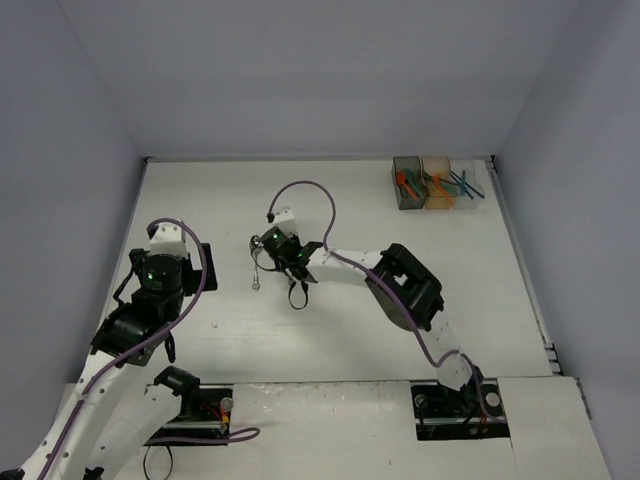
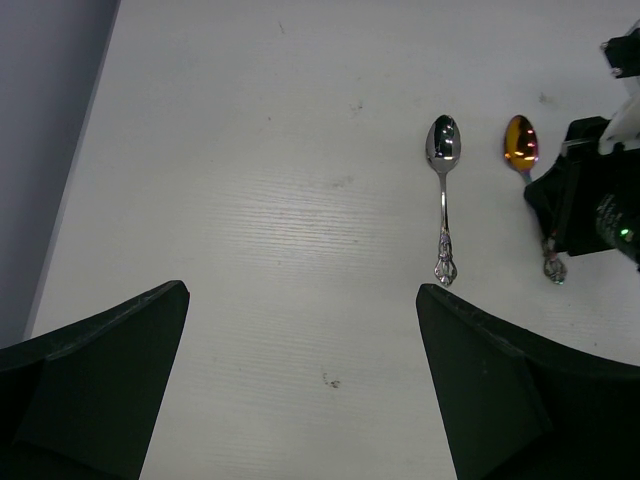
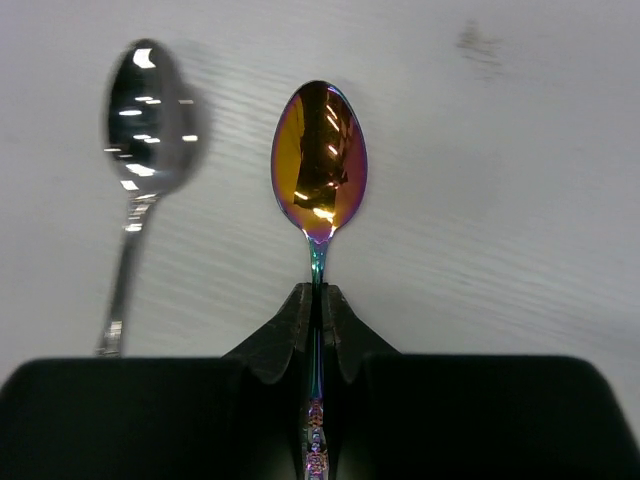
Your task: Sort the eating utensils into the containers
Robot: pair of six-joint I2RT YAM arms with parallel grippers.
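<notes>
My right gripper (image 3: 318, 300) is shut on the thin handle of a gold iridescent spoon (image 3: 320, 160), whose bowl sticks out ahead of the fingertips just over the white table. A silver spoon (image 3: 145, 130) lies flat just left of it. The left wrist view shows both, silver spoon (image 2: 443, 200) and gold spoon (image 2: 520, 145), with the right gripper (image 2: 590, 205) at the right edge. My left gripper (image 2: 302, 290) is open and empty, short of the silver spoon. From above, the right gripper (image 1: 272, 252) is at table centre-left beside the silver spoon (image 1: 258, 272); the left gripper (image 1: 190, 255) is left of them.
Three adjoining bins stand at the far right corner: dark grey (image 1: 407, 185), orange-tan (image 1: 437, 190) and clear (image 1: 466, 186), holding several orange and teal utensils. Grey walls enclose the table on the left, back and right.
</notes>
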